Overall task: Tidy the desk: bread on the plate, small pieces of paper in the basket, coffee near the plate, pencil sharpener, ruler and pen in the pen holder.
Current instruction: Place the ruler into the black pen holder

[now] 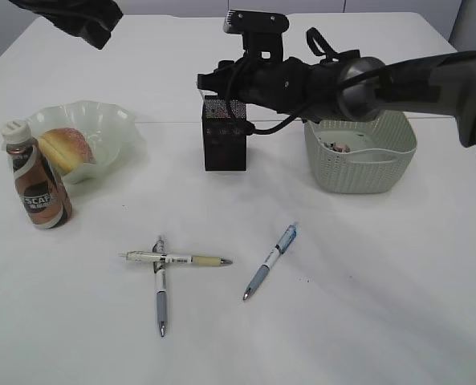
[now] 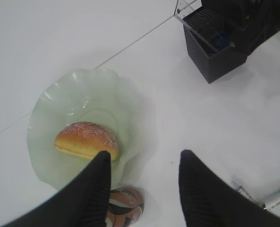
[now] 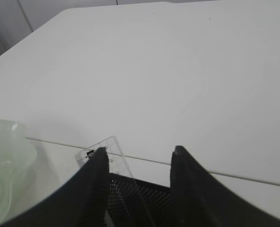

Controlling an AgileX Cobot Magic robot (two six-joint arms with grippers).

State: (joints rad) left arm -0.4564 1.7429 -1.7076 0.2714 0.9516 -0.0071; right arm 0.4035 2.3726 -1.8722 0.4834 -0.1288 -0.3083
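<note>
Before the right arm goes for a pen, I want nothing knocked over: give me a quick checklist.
1. Ruler in the holder: ok, standing in it.
2. Right gripper empty: ok, jaws apart, nothing between.
3. Right gripper clear of the holder: not ok, directly above it.
4. Pens free to pick: not ok, two lie crossed; the blue one lies alone.
5. Left gripper out of the way: ok, over the plate.
6. Sharpener in the holder: cannot tell.

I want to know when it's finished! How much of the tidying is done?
Done: bread on the plate, coffee beside it, ruler in the pen holder. Right now the right gripper hovers open above the holder. Left: three pens lying on the table.
</note>
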